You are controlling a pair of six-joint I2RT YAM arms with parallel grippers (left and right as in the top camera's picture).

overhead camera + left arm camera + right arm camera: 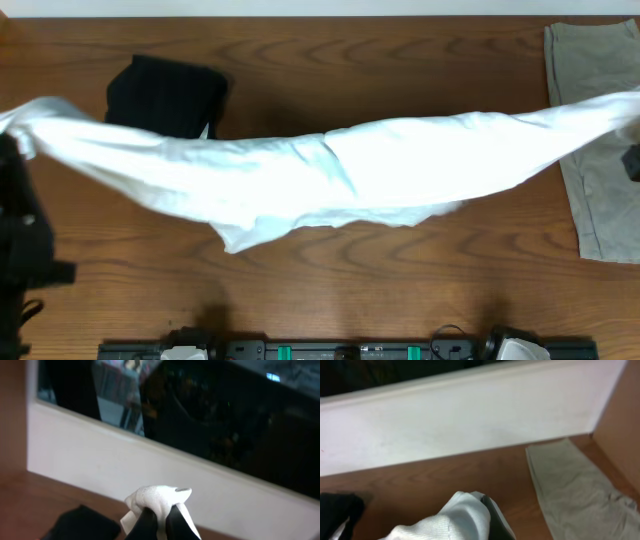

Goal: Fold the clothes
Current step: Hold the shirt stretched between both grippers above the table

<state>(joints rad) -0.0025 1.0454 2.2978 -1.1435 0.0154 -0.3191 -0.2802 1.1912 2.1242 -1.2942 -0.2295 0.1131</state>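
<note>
T-shirt (330, 175), lettering hidden, ends pinched in left gripper (161, 516) and right gripper (486, 516), both cropped.

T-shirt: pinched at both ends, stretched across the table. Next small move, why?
Probably lower both ends toward the bare front of the table. The T-shirt hangs bunched between the left gripper and right gripper, both shut on it, and its ends pass over the black garment and grey cloth.

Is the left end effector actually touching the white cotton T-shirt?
Touching. The left wrist view shows the left end effector pinching a bunch of the white cotton T-shirt between its black fingers.
</note>
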